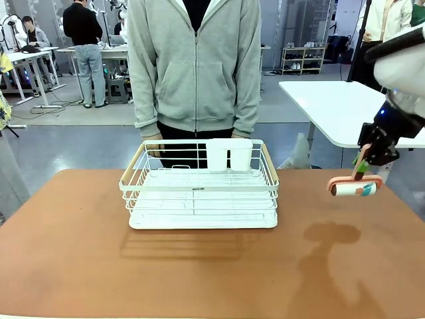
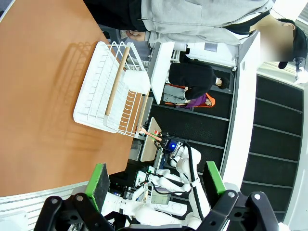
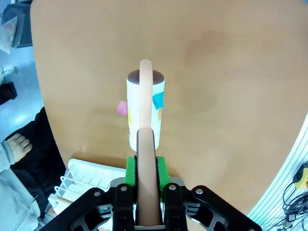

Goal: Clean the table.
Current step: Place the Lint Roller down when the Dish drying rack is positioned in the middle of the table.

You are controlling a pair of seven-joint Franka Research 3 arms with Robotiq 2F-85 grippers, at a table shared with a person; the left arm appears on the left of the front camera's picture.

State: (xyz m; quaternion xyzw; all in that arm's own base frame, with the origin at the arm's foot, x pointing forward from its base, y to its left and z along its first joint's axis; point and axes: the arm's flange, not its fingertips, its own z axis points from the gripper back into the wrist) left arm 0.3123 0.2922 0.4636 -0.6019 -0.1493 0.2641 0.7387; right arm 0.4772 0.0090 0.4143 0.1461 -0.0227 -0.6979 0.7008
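The reddish-brown table (image 1: 66,252) spreads across the front view and lies under both wrist views (image 2: 38,72) (image 3: 216,72). My right gripper (image 1: 363,161) (image 3: 146,166) is shut on the salmon handle of a lint roller (image 1: 354,189). Its white roll with coloured patches (image 3: 133,122) hangs a little above the table's right side and casts a shadow below. A small pink patch shows at the roll's edge. My left gripper (image 2: 156,180) is open, green pads wide apart, nothing between them, high above the table's near edge.
A white wire dish rack (image 1: 199,193) (image 2: 110,91) with wooden side rails and two white cups stands mid-table. A person in a grey hoodie (image 1: 194,66) stands at the far side, hands by the rack's back edge. A white-topped table (image 1: 339,106) stands at the back right.
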